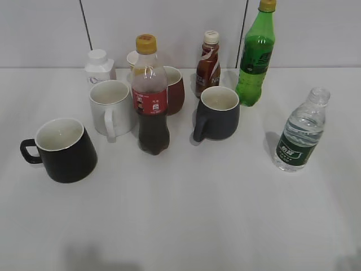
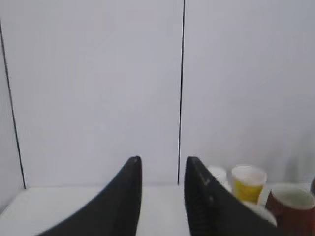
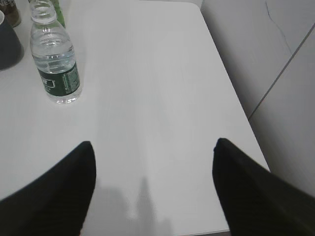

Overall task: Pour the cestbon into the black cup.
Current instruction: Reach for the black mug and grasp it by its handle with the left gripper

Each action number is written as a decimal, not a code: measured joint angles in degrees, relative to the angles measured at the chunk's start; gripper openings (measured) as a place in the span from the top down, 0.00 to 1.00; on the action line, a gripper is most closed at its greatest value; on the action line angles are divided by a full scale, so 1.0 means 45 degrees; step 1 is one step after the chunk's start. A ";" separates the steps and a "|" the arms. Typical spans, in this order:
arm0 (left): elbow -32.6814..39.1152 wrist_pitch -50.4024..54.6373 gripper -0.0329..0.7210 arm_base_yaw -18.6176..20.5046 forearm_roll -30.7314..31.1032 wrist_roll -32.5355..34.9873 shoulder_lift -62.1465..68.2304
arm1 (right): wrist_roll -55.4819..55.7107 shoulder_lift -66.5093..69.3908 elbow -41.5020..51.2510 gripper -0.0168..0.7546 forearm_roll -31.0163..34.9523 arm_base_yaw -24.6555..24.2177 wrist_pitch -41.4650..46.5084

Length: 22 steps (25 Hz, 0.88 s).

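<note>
1. Stage of task: you have not yet begun. The cestbon (image 1: 300, 132) stands upright and uncapped on the white worktop (image 1: 197, 214), at the right side of the exterior view, with water visible inside and no claw touching it.
2. Target: the black cup (image 1: 61, 149) sits at the far left, upright, handle pointing left, its off-white inside apparently dry. It lies well apart from the cestbon, with a cola bottle (image 1: 150, 96), a white mug (image 1: 111, 107) and a dark grey mug (image 1: 217, 113) between them.
3. Right claw (image 3: 152, 162): spread wide and holding nothing, it hovers above bare worktop. In its wrist view the cestbon appears at upper left, off the claw's centreline.
4. Left claw (image 2: 163, 169): jaws a narrow gap apart, nothing between them, raised and facing the back wall.
5. Remaining: everything, judging from this layout. You still need to grasp the cestbon, carry it across the row of mugs, tilt it over the black cup, and pour.
</note>
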 joint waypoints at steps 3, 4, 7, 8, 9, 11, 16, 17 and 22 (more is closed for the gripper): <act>0.1221 -0.2720 0.64 0.0000 -0.0051 0.0000 0.2509 | 0.0000 0.0000 0.0000 0.24 0.0000 0.0000 0.0000; 0.1556 -0.3407 0.64 0.0000 -0.0051 0.0000 0.3293 | 0.0000 0.0000 0.0000 0.24 0.0000 0.0000 0.0000; 0.2014 -0.5589 0.64 0.0000 -0.0008 0.0000 0.6023 | 0.0000 0.0000 0.0000 0.24 0.0000 0.0000 0.0000; 0.2029 -0.6078 0.64 0.0000 0.0094 0.0000 0.6765 | 0.0000 0.0000 0.0000 0.24 0.0000 0.0000 0.0000; 0.2029 -0.6607 0.63 0.0000 0.0245 0.0000 0.7846 | 0.0000 0.0000 0.0000 0.24 0.0000 0.0000 0.0000; 0.2056 -0.7189 0.62 0.0000 0.0559 0.0000 0.9211 | 0.0000 0.0000 0.0000 0.24 0.0000 0.0000 0.0000; 0.2255 -0.7961 0.61 0.0000 0.0799 0.0000 1.1645 | 0.0000 0.0000 0.0000 0.24 0.0000 0.0000 0.0000; 0.2367 -0.8059 0.61 0.0000 0.0824 0.0000 1.1994 | 0.0000 0.0000 0.0000 0.24 0.0000 0.0000 0.0000; 0.2634 -0.8844 0.60 0.0000 0.1132 0.0000 1.3476 | 0.0000 0.0000 0.0000 0.24 0.0000 0.0000 0.0000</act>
